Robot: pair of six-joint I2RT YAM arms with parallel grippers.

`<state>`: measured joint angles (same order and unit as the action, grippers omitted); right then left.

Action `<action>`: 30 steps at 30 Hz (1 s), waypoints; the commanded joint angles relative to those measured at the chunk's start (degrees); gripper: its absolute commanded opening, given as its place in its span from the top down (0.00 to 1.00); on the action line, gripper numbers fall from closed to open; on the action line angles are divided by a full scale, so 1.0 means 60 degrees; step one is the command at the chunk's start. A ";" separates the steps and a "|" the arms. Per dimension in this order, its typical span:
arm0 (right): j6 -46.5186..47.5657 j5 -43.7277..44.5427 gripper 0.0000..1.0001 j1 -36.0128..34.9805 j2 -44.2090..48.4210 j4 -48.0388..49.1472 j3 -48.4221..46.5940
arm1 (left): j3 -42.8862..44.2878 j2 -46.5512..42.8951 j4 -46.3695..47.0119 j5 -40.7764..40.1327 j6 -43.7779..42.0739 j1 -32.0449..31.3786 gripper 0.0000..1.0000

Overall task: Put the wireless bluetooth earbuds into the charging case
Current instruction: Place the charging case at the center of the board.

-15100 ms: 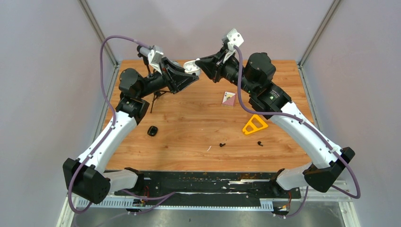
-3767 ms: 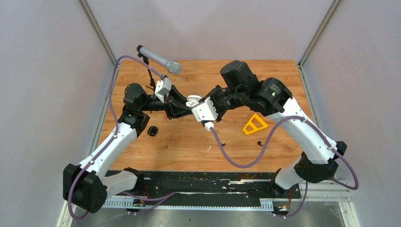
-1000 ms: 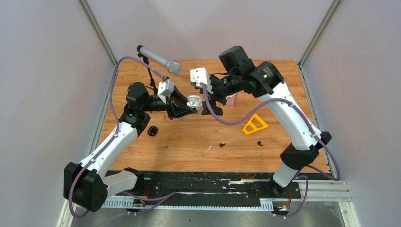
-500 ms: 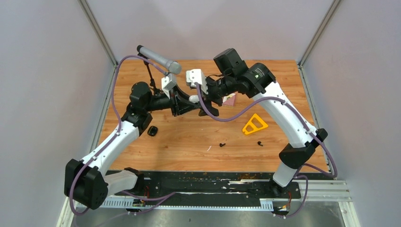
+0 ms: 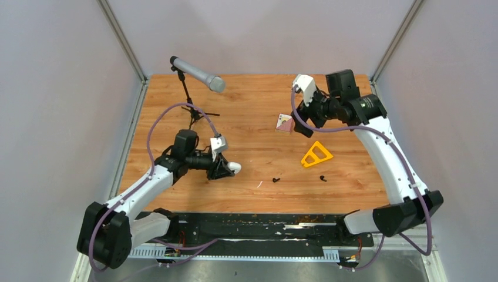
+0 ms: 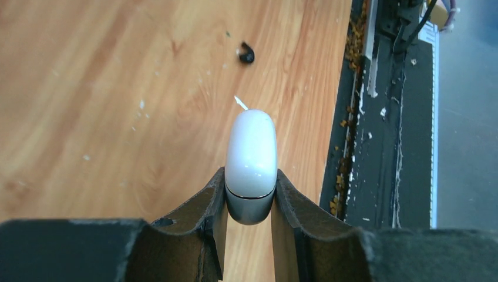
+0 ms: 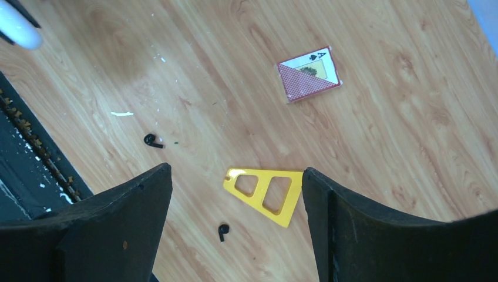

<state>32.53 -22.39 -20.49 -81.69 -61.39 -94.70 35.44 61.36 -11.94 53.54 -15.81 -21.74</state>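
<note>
My left gripper (image 5: 226,169) is shut on the white charging case (image 5: 234,168), low over the near-left of the table. In the left wrist view the case (image 6: 251,154) has its lid closed and both fingers (image 6: 211,205) press on its sides. Two black earbuds (image 5: 275,179) (image 5: 322,177) lie on the wood near the front; the right wrist view shows them too (image 7: 152,140) (image 7: 222,230). One earbud (image 6: 246,54) lies ahead of the case. My right gripper (image 5: 306,124) hangs open and empty high over the back right. No white earbuds show.
A yellow triangle (image 5: 316,154) lies right of centre, a card pack (image 5: 285,123) behind it. A microphone on a stand (image 5: 197,74) sits at the back left. A thin white sliver (image 5: 259,184) lies near the front edge, by the black rail (image 5: 264,226).
The two grippers have parted from mid-table. My left arm came down toward the near edge with the case. My right arm swung back to the far right, now open.
</note>
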 commanded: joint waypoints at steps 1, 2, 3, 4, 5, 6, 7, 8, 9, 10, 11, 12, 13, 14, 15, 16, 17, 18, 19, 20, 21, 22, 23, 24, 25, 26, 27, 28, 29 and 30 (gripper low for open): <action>-0.0553 -0.0014 0.19 -0.0219 0.1146 0.1014 0.0805 | -0.0183 0.0739 0.0943 -0.0024 0.0419 0.0008 1.00; -0.0633 0.0074 0.19 -0.0198 0.1173 0.1050 0.0934 | -0.0064 0.1202 0.1472 -0.0139 0.0994 0.0005 0.99; -0.0707 0.0251 0.19 -0.0179 0.1236 0.1120 0.1058 | 0.0134 0.1798 0.1864 -0.0240 0.1687 0.0014 0.98; -0.0733 0.0558 0.19 -0.0174 0.1294 0.1246 0.1222 | 0.0438 0.2422 0.2228 -0.0171 0.2241 0.0011 0.97; -0.0746 0.0896 0.19 -0.0174 0.1352 0.1368 0.1376 | 0.0762 0.3051 0.2529 -0.0009 0.2828 0.0005 0.97; -0.0718 0.1173 0.19 -0.0174 0.1398 0.1464 0.1496 | 0.1041 0.3680 0.2922 0.0046 0.3689 0.0005 0.96; -0.0663 0.1398 0.19 -0.0154 0.1431 0.1490 0.1571 | 0.1304 0.4274 0.3378 -0.0025 0.4510 -0.0006 0.96; -0.0603 0.1556 0.19 -0.0138 0.1461 0.1507 0.1632 | 0.1597 0.4899 0.3563 -0.0219 0.5243 -0.0030 0.96; -0.0570 0.1664 0.19 -0.0131 0.1499 0.1516 0.1643 | 0.1976 0.5455 0.3528 -0.0396 0.5759 -0.0062 0.95; -0.0559 0.1712 0.19 -0.0110 0.1519 0.1527 0.1661 | 0.2297 0.5904 0.3615 -0.0463 0.6210 -0.0088 0.93; -0.0535 0.1727 0.19 -0.0114 0.1547 0.1515 0.1672 | 0.2485 0.6280 0.3961 -0.0642 0.6909 -0.0097 0.91; -0.0512 0.1725 0.19 -0.0104 0.1580 0.1522 0.1705 | 0.2538 0.6541 0.4552 -0.0906 0.7647 -0.0098 0.87; -0.0500 0.1716 0.19 -0.0094 0.1619 0.1525 0.1777 | 0.2557 0.6785 0.5094 -0.1150 0.8418 -0.0109 0.83; -0.0475 0.1728 0.19 -0.0100 0.1679 0.1529 0.1842 | 0.2618 0.6996 0.5611 -0.1327 0.9018 -0.0180 0.78; -0.0470 0.1740 0.19 -0.0100 0.1728 0.1513 0.1904 | 0.2767 0.7259 0.5741 -0.1468 0.9357 -0.0247 0.75; -0.0462 0.1744 0.19 -0.0102 0.1767 0.1515 0.1985 | 0.2981 0.7532 0.5583 -0.1665 0.9557 -0.0313 0.74; -0.0457 0.1750 0.19 -0.0101 0.1822 0.1504 0.2033 | 0.3257 0.7773 0.4980 -0.1933 0.9571 -0.0372 0.73; -0.0444 0.1752 0.19 -0.0101 0.1865 0.1501 0.2080 | 0.3495 0.8010 0.4591 -0.2294 0.9547 -0.0431 0.72; -0.0444 0.1752 0.19 -0.0104 0.1898 0.1489 0.2109 | 0.3755 0.8276 0.3916 -0.2709 0.9560 -0.0478 0.71; -0.0424 0.1758 0.19 -0.0090 0.1918 0.1472 0.2115 | 0.3851 0.8444 0.3519 -0.2988 0.9556 -0.0510 0.70; -0.0423 0.1777 0.19 -0.0088 0.1934 0.1471 0.2112 | 0.3983 0.8562 0.3284 -0.3122 0.9532 -0.0541 0.69; -0.0427 0.1801 0.20 -0.0090 0.1934 0.1460 0.2060 | 0.4063 0.8608 0.3009 -0.3217 0.9493 -0.0573 0.68; -0.0403 0.1828 0.20 -0.0086 0.1916 0.1437 0.1999 | 0.4156 0.8605 0.2669 -0.3411 0.9416 -0.0593 0.65; -0.0388 0.1846 0.20 -0.0079 0.1901 0.1408 0.1929 | 0.4221 0.8562 0.2431 -0.3552 0.9317 -0.0596 0.61; -0.0384 0.1864 0.20 -0.0085 0.1873 0.1388 0.1860 | 0.4293 0.8530 0.2147 -0.3621 0.9209 -0.0576 0.58; -0.0365 0.1863 0.20 -0.0086 0.1857 0.1391 0.1820 | 0.4386 0.8498 0.1794 -0.3708 0.9080 -0.0557 0.54; -0.0352 0.1860 0.20 -0.0084 0.1822 0.1397 0.1750 | 0.4484 0.8445 0.1384 -0.3841 0.8916 -0.0540 0.51; -0.0341 0.1837 0.20 -0.0086 0.1803 0.1398 0.1694 | 0.4584 0.8361 0.0910 -0.4067 0.8687 -0.0538 0.46; -0.0336 0.1811 0.20 -0.0086 0.1740 0.1398 0.1636 | 0.4648 0.8230 0.0460 -0.4326 0.8352 -0.0525 0.41; -0.0289 0.1758 0.20 -0.0082 0.1689 0.1367 0.1569 | 0.4661 0.8118 0.0038 -0.4470 0.8063 -0.0503 0.39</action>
<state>30.17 -12.25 -21.23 -71.68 -54.57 -82.15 62.30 112.36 1.91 35.42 38.83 -25.12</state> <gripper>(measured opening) 0.807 0.565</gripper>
